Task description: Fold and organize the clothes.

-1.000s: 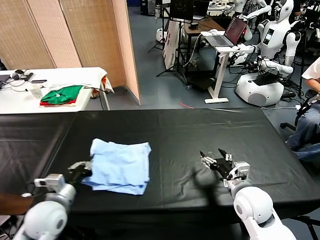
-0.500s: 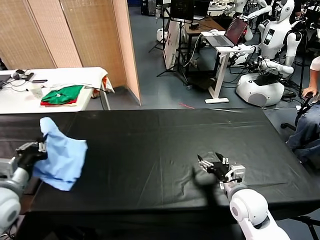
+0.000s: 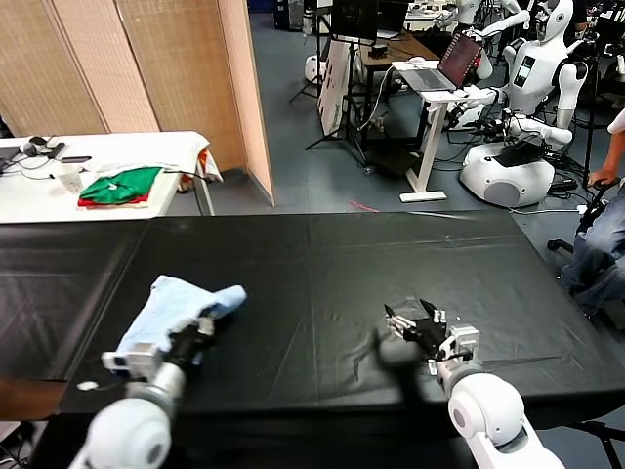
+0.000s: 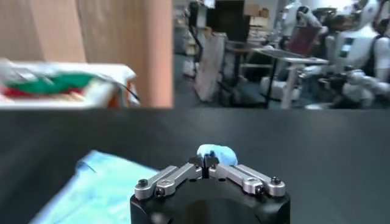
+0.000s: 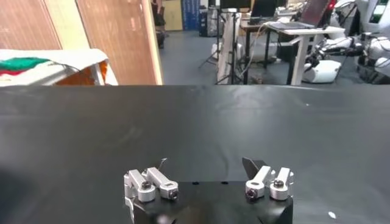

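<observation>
The clothes are one light-blue T-shirt [image 3: 164,305], held up over the left part of the black table [image 3: 322,264]. My left gripper [image 3: 202,327] is at the shirt's near right edge and is shut on a fold of it. In the left wrist view a lump of blue cloth [image 4: 217,152] sits right at the closed tips of the left gripper [image 4: 204,162], and the rest of the shirt [image 4: 91,189] spreads to one side. My right gripper [image 3: 414,320] rests low over the bare table at the right, open and holding nothing; the right wrist view shows that gripper [image 5: 204,167] with its jaws wide apart.
A white side table [image 3: 39,191] at the back left carries folded green-and-red garments [image 3: 119,186]. Wooden screens [image 3: 146,68] stand behind it. Other robots [image 3: 522,107] and a laptop stand [image 3: 439,88] fill the floor beyond. A seated person [image 3: 601,244] is at the right edge.
The left gripper lifted the shirt off the table out to the far left, then brought it back nearer the middle, where it now holds it up. The right arm has hardly moved.
</observation>
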Controlling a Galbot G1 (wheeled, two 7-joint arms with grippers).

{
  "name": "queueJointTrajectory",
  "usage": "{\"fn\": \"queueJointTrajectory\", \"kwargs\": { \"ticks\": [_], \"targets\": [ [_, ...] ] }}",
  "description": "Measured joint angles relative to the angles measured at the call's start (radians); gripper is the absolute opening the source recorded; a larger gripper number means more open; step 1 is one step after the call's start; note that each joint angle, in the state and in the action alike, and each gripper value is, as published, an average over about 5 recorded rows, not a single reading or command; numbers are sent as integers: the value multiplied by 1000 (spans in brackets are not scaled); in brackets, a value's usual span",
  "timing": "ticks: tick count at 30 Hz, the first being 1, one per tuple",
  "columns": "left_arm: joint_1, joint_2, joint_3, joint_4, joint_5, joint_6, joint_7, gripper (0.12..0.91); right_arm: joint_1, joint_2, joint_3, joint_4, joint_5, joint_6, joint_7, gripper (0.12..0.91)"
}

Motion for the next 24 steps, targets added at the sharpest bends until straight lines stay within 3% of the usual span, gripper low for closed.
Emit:
{"fn": "queueJointTrajectory", "kwargs": {
  "ticks": [2,4,8,13,16,24],
  "targets": [
    [-3,-16,33,4,2,-32,28,199,9,-5,-13,-3,52,-15,-2,907],
    [-3,-23,51,-1,9,-67,62,291,20,-11,-28,-6,111,-34,-1,907],
    [-1,-17,56,-21,47,-140,119,537,43,-20,-70,-9,234,-64,10,907],
    [-15,11,24,-43,76,-183,111,830,79,-12,-146,-20,321,-83,24,907],
    [-15,31,-5,-44,80,-182,97,896,107,-2,-197,-34,324,-82,21,907],
    [24,30,-58,-27,124,-181,93,907,197,49,-319,-93,329,-92,5,907]
  ]
}}
